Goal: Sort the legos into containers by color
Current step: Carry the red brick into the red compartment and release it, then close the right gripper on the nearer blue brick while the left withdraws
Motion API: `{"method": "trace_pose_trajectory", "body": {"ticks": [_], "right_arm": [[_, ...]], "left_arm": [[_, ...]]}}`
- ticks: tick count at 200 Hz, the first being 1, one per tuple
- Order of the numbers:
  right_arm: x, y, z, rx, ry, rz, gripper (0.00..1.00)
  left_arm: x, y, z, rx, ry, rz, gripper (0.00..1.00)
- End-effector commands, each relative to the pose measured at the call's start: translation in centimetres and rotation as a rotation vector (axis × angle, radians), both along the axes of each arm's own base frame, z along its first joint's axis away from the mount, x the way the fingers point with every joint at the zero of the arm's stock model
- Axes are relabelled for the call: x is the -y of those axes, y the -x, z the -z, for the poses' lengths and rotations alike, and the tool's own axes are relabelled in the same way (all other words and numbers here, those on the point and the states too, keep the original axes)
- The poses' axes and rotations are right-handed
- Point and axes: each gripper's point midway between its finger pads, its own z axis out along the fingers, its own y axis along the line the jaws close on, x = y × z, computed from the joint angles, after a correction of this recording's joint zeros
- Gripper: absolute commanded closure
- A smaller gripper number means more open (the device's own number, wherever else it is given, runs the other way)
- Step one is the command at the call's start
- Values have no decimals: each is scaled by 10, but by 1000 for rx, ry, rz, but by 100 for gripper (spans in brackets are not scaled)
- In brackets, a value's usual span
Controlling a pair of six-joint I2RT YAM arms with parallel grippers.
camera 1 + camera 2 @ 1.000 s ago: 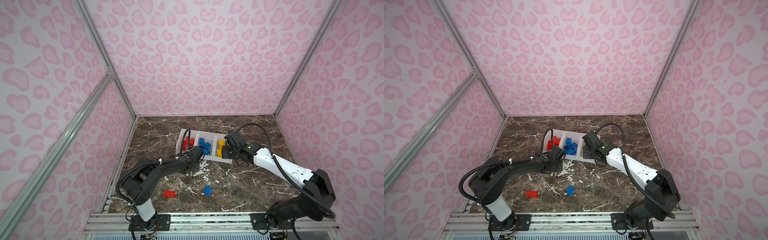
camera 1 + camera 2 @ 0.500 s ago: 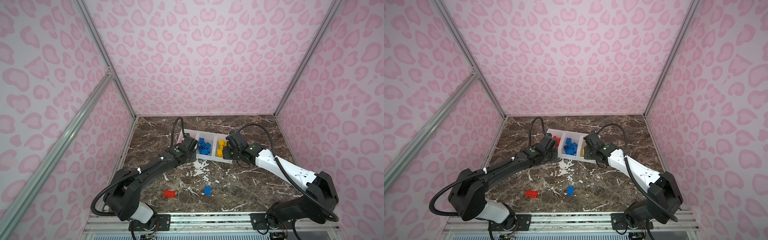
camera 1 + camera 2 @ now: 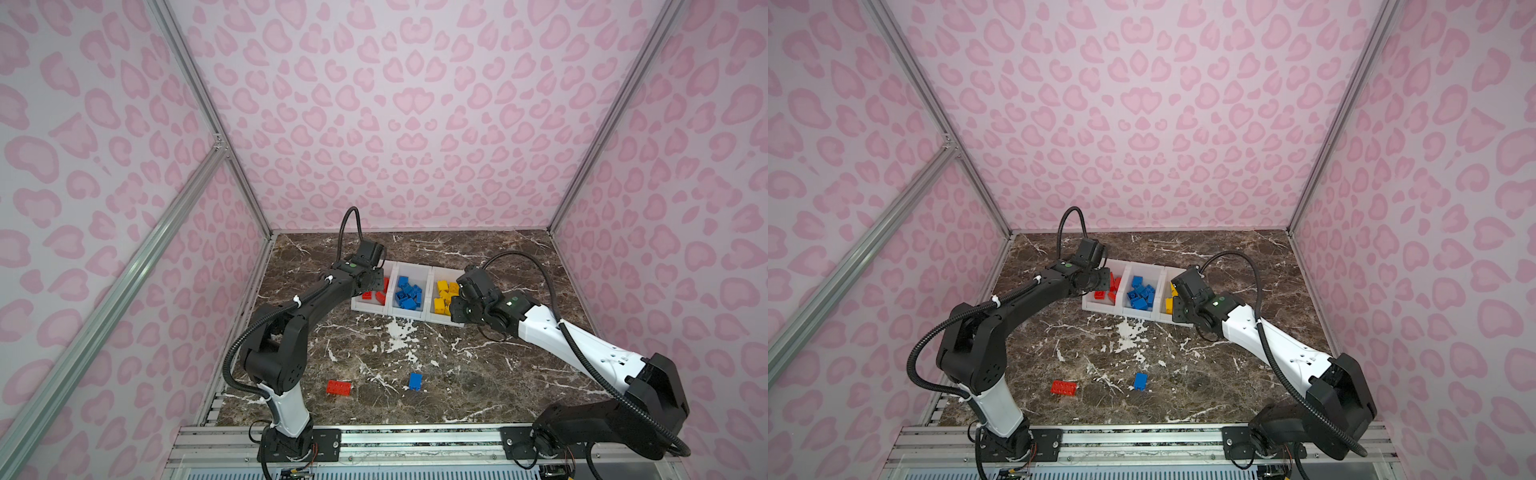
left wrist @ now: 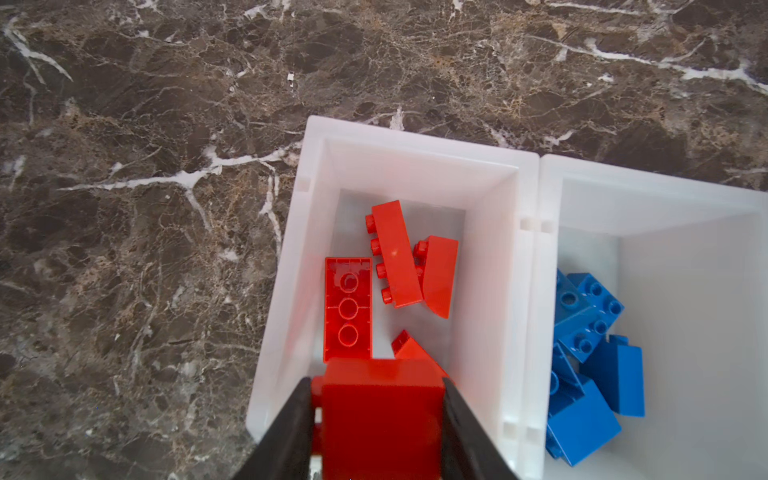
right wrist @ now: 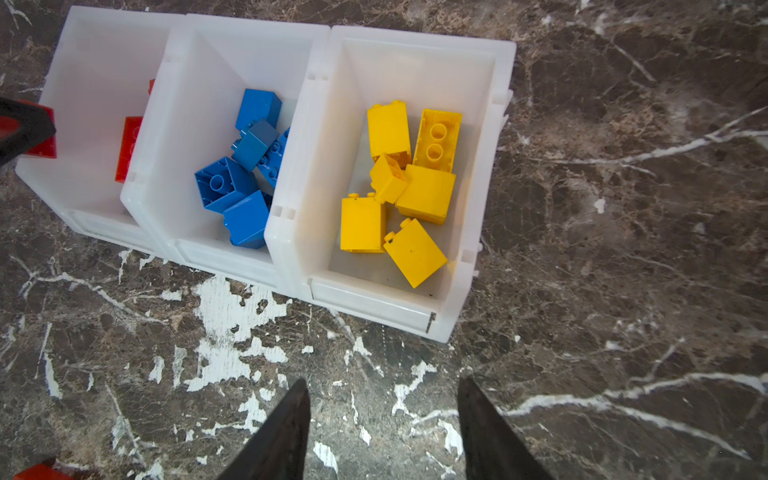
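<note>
The left gripper point(image 4: 377, 388) pinches a red brick point(image 4: 382, 424) over the red bin point(image 4: 415, 143), close to its edge. Dropped there, it could hit the rim and bounce out. The right gripper point(image 5: 383, 392) is spread and empty.

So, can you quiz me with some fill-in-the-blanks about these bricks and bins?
The held brick in the left tool is ____.
The middle bin contains only ____ bricks.
The loose oblong brick on the table is ____.
The right tool holds ____.
Missing: red; blue; red; nothing.
</note>
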Motion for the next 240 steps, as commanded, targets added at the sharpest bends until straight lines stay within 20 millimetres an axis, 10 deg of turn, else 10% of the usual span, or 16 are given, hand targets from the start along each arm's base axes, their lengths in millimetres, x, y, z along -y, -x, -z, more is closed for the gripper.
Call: {"method": "trace_pose_trajectory", "body": {"ticks": [1,240], "right_arm": [[4,0,0,10,7,21,42],[-18,12,18,-36,20,-95,41]], "left_arm": [[0,0,-1,-8,4,4,45],[-26,53,-19,40,87,-70,38]]}}
